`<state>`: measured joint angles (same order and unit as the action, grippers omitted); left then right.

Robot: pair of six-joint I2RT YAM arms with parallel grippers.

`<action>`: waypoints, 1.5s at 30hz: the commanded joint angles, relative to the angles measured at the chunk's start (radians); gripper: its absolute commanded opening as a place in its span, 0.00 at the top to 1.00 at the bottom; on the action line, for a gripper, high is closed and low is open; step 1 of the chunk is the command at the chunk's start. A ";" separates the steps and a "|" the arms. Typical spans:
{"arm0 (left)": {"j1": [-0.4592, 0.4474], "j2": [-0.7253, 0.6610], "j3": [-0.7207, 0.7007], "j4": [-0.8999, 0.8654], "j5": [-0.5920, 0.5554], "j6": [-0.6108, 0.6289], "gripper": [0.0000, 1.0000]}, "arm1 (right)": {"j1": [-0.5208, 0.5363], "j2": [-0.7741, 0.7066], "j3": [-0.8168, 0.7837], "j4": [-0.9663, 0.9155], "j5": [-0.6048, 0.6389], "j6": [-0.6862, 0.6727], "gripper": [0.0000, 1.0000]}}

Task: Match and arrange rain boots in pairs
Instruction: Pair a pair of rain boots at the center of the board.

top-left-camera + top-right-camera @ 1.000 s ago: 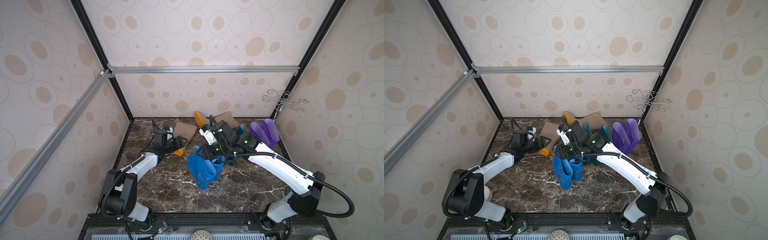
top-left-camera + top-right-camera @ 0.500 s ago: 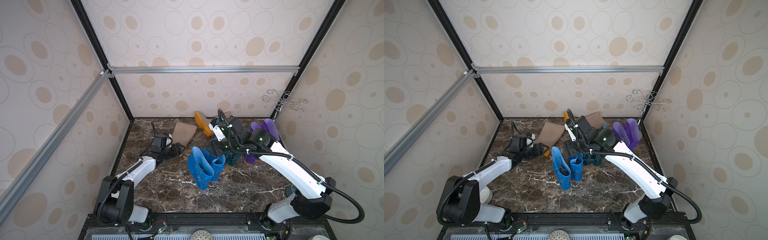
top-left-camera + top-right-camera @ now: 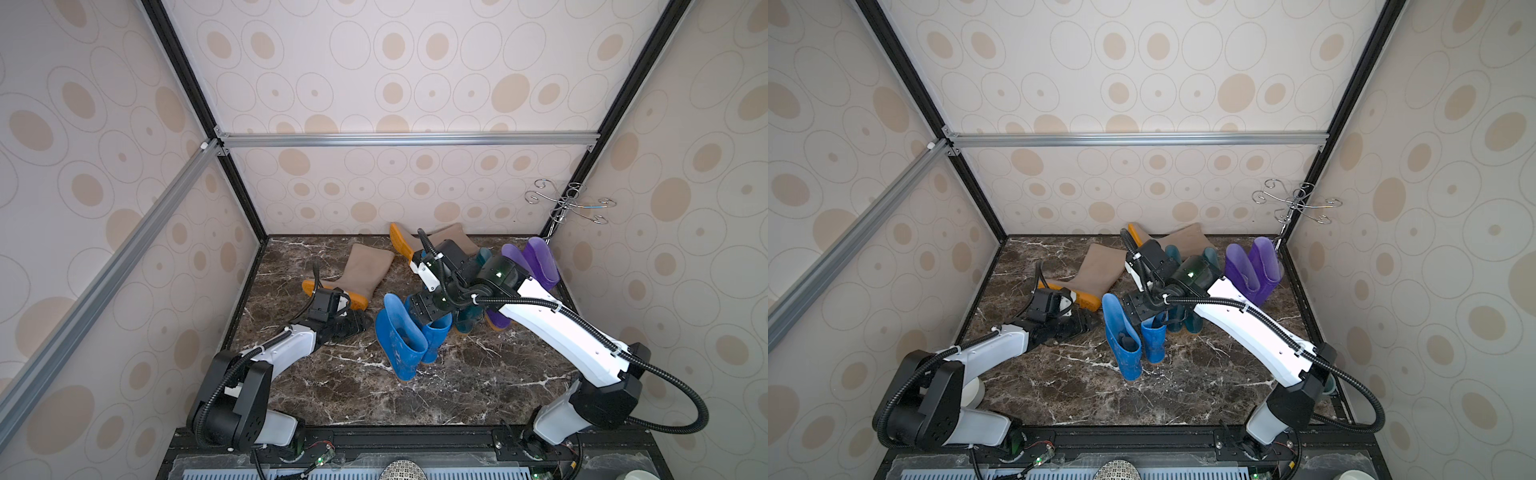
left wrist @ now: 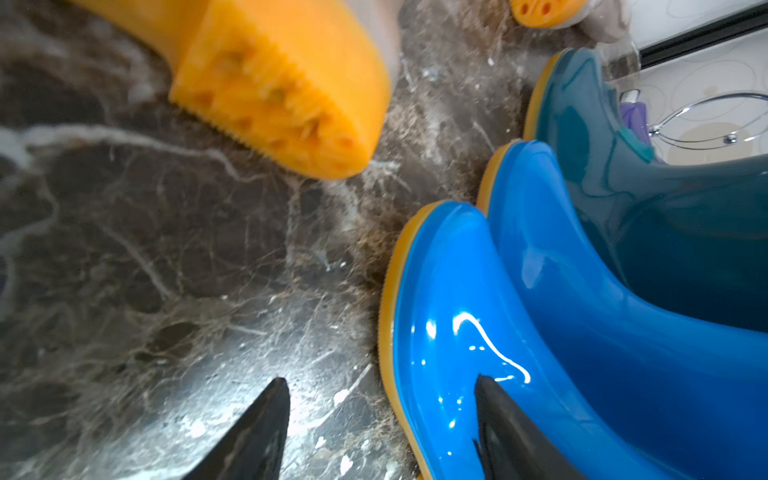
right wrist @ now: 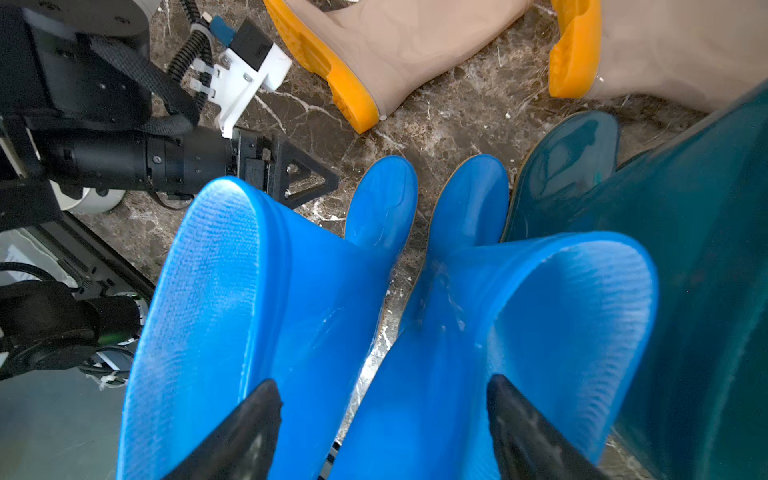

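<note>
Altogether the desk (image 3: 457, 386) carries four pairs: two blue boots (image 3: 401, 349) upright, two teal boots (image 3: 1192, 321) just beside them, two purple boots (image 3: 536, 262) farther on, two beige boots (image 3: 365, 270) lying behind. The right tool (image 5: 382, 395) gapes empty above the blue boots, which stand where they did a second ago. The left tool (image 4: 380, 380), also open and empty, has backed off an orange sole.

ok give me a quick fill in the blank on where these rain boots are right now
1. The two bright blue boots stand ____, side by side.
2. Both boots lying on their sides are ____ in colour.
3. The right gripper above the blue pair has its jaws ____.
4. The pair nearest the metal hook stand is ____.

Missing words: upright; beige; open; purple
</note>
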<state>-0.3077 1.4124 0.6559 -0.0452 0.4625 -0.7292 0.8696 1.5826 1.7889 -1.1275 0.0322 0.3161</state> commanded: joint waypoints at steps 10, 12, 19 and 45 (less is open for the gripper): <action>-0.072 0.082 0.009 0.113 0.033 -0.056 0.36 | 0.041 0.012 0.052 -0.006 0.036 -0.016 0.11; -0.081 0.099 0.013 0.135 0.040 -0.064 0.36 | 0.037 -0.016 0.029 0.029 0.024 -0.015 0.09; -0.112 0.170 0.041 0.178 0.058 -0.077 0.36 | 0.019 -0.043 -0.058 0.113 -0.129 -0.023 0.08; -0.126 0.160 0.289 0.070 -0.130 0.096 0.27 | 0.018 0.241 0.298 -0.132 0.326 0.130 1.00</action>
<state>-0.4286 1.6344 0.8639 0.0879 0.4404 -0.7315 0.9085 1.8404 2.0441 -1.2339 0.2222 0.3923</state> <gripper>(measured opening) 0.728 0.075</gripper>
